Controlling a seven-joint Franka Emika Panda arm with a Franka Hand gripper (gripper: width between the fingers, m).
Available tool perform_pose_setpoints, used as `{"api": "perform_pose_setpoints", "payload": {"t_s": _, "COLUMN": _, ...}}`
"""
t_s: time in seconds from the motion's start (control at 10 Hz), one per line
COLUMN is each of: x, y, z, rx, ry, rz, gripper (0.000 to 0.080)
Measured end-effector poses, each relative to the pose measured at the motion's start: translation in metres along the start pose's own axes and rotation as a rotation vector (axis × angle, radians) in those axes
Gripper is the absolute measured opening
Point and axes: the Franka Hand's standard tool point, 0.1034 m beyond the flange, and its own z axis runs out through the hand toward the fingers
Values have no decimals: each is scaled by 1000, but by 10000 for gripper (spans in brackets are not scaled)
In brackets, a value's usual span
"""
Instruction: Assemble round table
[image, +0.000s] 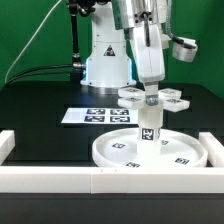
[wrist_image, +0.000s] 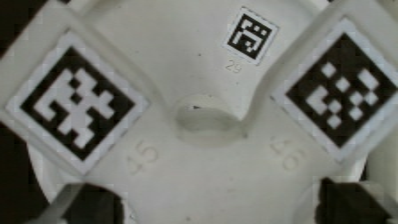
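The robot's end effector releases the cross-shaped base from above, jaws opening around it, with the upright leg directly below at six o'clock, long axis vertical, standing on the round disc on the black desk.

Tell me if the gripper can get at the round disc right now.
Probably not directly. The gripper sits at the cross-shaped base, which tops the leg standing on the round disc. Those parts lie between it and the disc's middle; only the rim looks free.
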Motion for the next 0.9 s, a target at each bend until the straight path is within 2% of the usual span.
{"api": "perform_pose_setpoints", "payload": {"t_s": 0.1, "x": -2, "y": 0, "z": -8, "rx": -13, "ry": -16, "rz": -20, "gripper": 625}}
{"api": "perform_pose_setpoints", "payload": {"t_s": 0.3, "x": -9, "y": 1, "z": -26, "rx": 9, "ry": -39, "rz": -32, "gripper": 645}}
{"api": "perform_pose_setpoints", "payload": {"t_s": 0.6, "x": -7, "y": 2, "z": -20, "rx": 1, "ry": -34, "rz": -123, "gripper": 649}}
{"api": "perform_pose_setpoints", "payload": {"t_s": 0.7, "x": -8, "y": 4, "z": -20, "rx": -12, "ry": -35, "rz": -238, "gripper": 649}}
{"api": "perform_pose_setpoints", "payload": {"t_s": 0.8, "x": -12, "y": 3, "z": -22, "rx": -45, "ry": -37, "rz": -398, "gripper": 649}}
{"api": "perform_pose_setpoints", "payload": {"t_s": 0.9, "x": -14, "y": -1, "z": -24, "rx": -56, "ry": -41, "rz": -552, "gripper": 649}}
